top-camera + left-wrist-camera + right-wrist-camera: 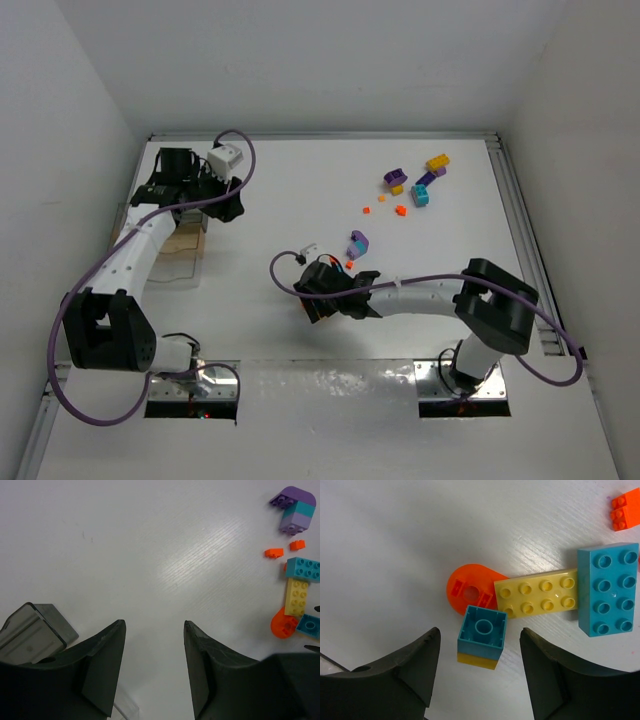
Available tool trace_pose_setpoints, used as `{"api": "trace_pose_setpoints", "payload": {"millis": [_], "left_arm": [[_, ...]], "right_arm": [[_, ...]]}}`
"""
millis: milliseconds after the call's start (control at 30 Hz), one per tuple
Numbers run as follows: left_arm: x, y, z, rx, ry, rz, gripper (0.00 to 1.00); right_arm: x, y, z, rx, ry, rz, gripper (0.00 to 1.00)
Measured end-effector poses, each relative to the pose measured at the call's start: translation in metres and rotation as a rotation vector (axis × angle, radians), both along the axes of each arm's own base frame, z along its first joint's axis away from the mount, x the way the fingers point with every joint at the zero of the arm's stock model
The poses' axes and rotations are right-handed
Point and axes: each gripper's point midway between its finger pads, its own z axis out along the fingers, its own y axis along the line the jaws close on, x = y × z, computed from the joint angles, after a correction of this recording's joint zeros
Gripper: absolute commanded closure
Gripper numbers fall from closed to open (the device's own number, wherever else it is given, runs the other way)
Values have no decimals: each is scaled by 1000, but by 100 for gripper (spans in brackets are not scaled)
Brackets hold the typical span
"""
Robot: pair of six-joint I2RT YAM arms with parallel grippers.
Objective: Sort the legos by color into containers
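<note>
Two end effectors are in view, and only the right one is lined up on a brick. In the right wrist view, the right end effector stands wide open. Its fingers flank a teal-over-yellow block with a gap on each side, so it has hold of nothing. Just beyond that block, at eleven o'clock, lies an orange round piece. It touches a yellow plate at one o'clock, and the plate's far end meets a teal brick at two o'clock. Small orange bricks sit further out, also toward two o'clock.

The left end effector is less open but just as empty, hovering over bare tabletop. A dark see-through box shows at eight o'clock in its view; we cannot tell whether it belongs to the containers.

From above, the containers lie at nine o'clock on the tabletop, beside the left arm. They are well apart from the legos, which are scattered toward one and two o'clock.

We judge the step in hand to be the pick of the teal-over-yellow block. The next move calls for closing squarely on its sides without nudging the orange round piece, then lifting and carrying it across toward nine o'clock. Because the block stacks two colours, we expect it must be pulled apart before either half can go to its own compartment.
</note>
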Motion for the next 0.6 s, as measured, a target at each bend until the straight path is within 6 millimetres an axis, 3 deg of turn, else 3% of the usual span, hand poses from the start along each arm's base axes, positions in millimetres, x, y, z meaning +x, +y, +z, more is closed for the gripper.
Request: {"api": "trace_pose_setpoints", "payload": {"millis": [233, 467, 600], "left_arm": [[0, 0, 0, -2, 0, -1, 52], [0, -1, 0, -2, 1, -3, 53], [-4, -3, 0, -8, 5, -27, 53]], "right_arm": [[2, 5, -5, -15, 9, -5, 57], [2, 4, -5, -21, 12, -7, 100], [5, 3, -2, -22, 17, -14, 100]]}}
